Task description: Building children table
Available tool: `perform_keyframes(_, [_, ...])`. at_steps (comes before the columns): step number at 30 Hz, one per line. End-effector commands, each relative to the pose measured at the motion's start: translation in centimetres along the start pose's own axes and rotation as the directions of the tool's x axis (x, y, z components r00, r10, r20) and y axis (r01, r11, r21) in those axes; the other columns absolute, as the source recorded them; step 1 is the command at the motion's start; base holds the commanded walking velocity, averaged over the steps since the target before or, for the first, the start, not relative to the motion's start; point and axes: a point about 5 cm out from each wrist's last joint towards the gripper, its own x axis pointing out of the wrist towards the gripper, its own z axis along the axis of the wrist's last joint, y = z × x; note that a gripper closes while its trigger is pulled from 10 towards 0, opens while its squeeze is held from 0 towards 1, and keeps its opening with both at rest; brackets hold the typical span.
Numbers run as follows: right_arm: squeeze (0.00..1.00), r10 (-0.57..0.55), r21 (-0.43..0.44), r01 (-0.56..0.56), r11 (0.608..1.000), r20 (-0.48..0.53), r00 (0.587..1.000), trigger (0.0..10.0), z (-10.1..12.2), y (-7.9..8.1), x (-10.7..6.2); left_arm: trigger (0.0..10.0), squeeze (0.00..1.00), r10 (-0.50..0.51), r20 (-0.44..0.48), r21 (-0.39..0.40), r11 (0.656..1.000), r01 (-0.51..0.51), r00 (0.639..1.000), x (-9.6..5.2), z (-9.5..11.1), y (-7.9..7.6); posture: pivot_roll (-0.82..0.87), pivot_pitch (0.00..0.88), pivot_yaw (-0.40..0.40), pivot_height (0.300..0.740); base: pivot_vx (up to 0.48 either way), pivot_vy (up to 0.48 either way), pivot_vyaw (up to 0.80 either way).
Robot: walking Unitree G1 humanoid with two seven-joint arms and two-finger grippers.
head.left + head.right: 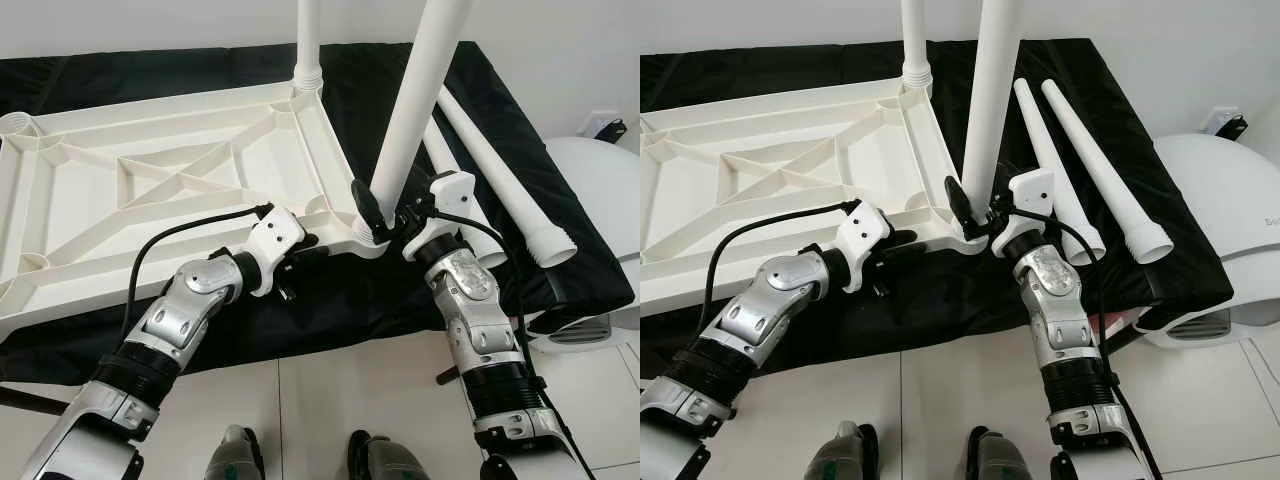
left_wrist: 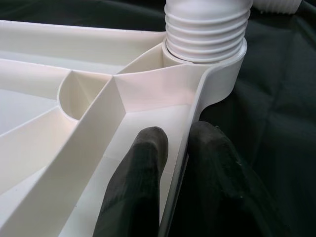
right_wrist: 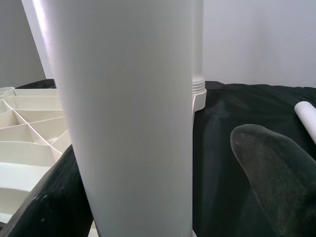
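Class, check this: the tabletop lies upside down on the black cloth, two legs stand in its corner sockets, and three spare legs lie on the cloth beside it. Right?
Not quite. Two spare legs lie on the black cloth, not three, as the right eye view shows. The upturned tabletop and the two standing legs are as stated.

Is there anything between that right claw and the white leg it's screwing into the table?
Nothing visible. The right gripper straddles the upright white plastic leg directly at the corner socket of the upturned white plastic tabletop, its fingers on either side of it.
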Motion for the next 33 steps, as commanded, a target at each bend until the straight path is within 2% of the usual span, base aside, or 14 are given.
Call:
perform_keyframes(1, [0.0, 0.006, 0.011, -0.006, 1.0, -0.013, 1.0, 10.0, -0.2, 0.0, -0.4, 3.8, 0.0, -0.379, -0.128, -0.083, 0.925, 0.371, 0.917, -0.7, -3.1, -3.3, 0.01, 0.189, 0.005, 0.74, 0.0, 0.0, 0.0])
perform_keyframes(2, [0.0, 0.019, 0.013, -0.018, 1.0, -0.014, 1.0, 10.0, -0.2, 0.0, -0.4, 10.0, 0.0, -0.388, -0.132, -0.085, 0.921, 0.379, 0.912, -0.7, -3.2, -3.4, 0.01, 0.187, 0.005, 0.74, 0.0, 0.0, 0.0])
perform_keyframes(3, [0.0, 0.037, 0.016, -0.037, 0.999, -0.014, 0.999, 10.0, -0.1, 0.0, -0.5, 0.0, 0.0, -0.391, -0.131, -0.093, 0.92, 0.381, 0.911, -0.8, -3.2, -3.5, 0.01, 0.186, 0.006, 0.74, 0.0, 0.0, 0.0])
perform_keyframes(7, [0.0, 0.054, 0.02, -0.053, 0.998, -0.014, 0.998, 10.0, 0.0, -0.1, -0.5, 0.0, 0.0, -0.391, -0.134, -0.093, 0.92, 0.381, 0.911, -0.8, -3.3, -3.5, 0.01, 0.184, 0.005, 0.74, 0.0, 0.0, 0.0])
perform_keyframes(8, [0.0, 0.075, 0.021, -0.074, 0.997, -0.014, 0.997, 10.0, 0.1, -0.2, -0.6, 2.3, 0.0, -0.388, -0.139, -0.092, 0.921, 0.379, 0.911, -0.8, -3.3, -3.5, 0.01, 0.186, 0.005, 0.74, 0.0, 0.0, 0.0])
perform_keyframes(9, [0.0, 0.112, 0.013, -0.111, 0.994, -0.018, 0.994, 10.0, 0.3, -0.3, -0.6, 10.0, 0.0, -0.385, -0.15, -0.086, 0.923, 0.376, 0.911, -0.9, -3.4, -3.4, 0.0, 0.187, 0.006, 0.74, 0.0, 0.0, 0.0])
perform_keyframes(16, [0.0, 0.246, 0.013, -0.246, 0.969, -0.056, 0.968, 10.0, 0.3, -0.6, -0.9, 10.0, 0.0, -0.381, -0.162, -0.078, 0.924, 0.374, 0.91, -1.1, -3.4, -3.3, 0.01, 0.19, 0.0, 0.74, 0.0, 0.0, 0.0])
perform_keyframes(17, [0.0, 0.286, 0.015, -0.286, 0.958, -0.071, 0.956, 10.0, 0.2, -0.6, -1.1, 2.4, 0.0, -0.381, -0.157, -0.08, 0.924, 0.373, 0.911, -1.1, -3.3, -3.3, 0.01, 0.189, 0.0, 0.74, 0.0, 0.0, 0.0])
perform_keyframes(19, [0.0, 0.318, 0.027, -0.317, 0.948, -0.083, 0.944, 10.0, 0.1, -0.6, -1.2, 0.0, 0.0, -0.384, -0.151, -0.086, 0.923, 0.375, 0.911, -1.2, -3.2, -3.3, 0.01, 0.191, -0.003, 0.74, 0.0, 0.0, 0.0])
perform_keyframes(21, [0.0, 0.355, 0.035, -0.353, 0.935, -0.092, 0.93, 10.0, 0.1, -0.7, -1.4, 0.0, 0.0, -0.385, -0.151, -0.084, 0.923, 0.376, 0.91, -1.3, -3.2, -3.2, 0.01, 0.192, -0.004, 0.74, 0.0, 0.0, 0.0])
perform_keyframes(22, [0.0, 0.375, 0.041, -0.373, 0.927, -0.099, 0.922, 10.0, 0.0, -0.8, -1.4, 5.5, 0.0, -0.384, -0.157, -0.082, 0.923, 0.375, 0.91, -1.3, -3.2, -3.2, 0.01, 0.194, -0.006, 0.74, 0.0, 0.0, 0.0])
perform_keyframes(23, [0.0, 0.375, 0.041, -0.373, 0.927, -0.099, 0.922, 10.0, 0.0, -0.8, -1.4, 5.5, 0.0, -0.384, -0.157, -0.082, 0.923, 0.375, 0.91, -1.3, -3.2, -3.2, 0.01, 0.194, -0.006, 0.74, 0.0, 0.0, 0.0])
perform_keyframes(24, [0.0, 0.388, 0.051, -0.385, 0.921, -0.106, 0.915, 10.0, -0.1, -1.0, -1.4, 10.0, 0.0, -0.383, -0.165, -0.076, 0.924, 0.376, 0.909, -1.3, -3.2, -3.2, 0.01, 0.194, -0.006, 0.74, 0.0, 0.0, 0.0])
perform_keyframes(33, [0.0, 0.467, 0.063, -0.463, 0.884, -0.141, 0.873, 10.0, -0.3, -1.8, -1.0, 10.0, 0.0, -0.377, -0.181, -0.066, 0.926, 0.372, 0.908, -1.4, -3.4, -3.0, 0.02, 0.184, -0.003, 0.74, 0.0, 0.0, 0.0])
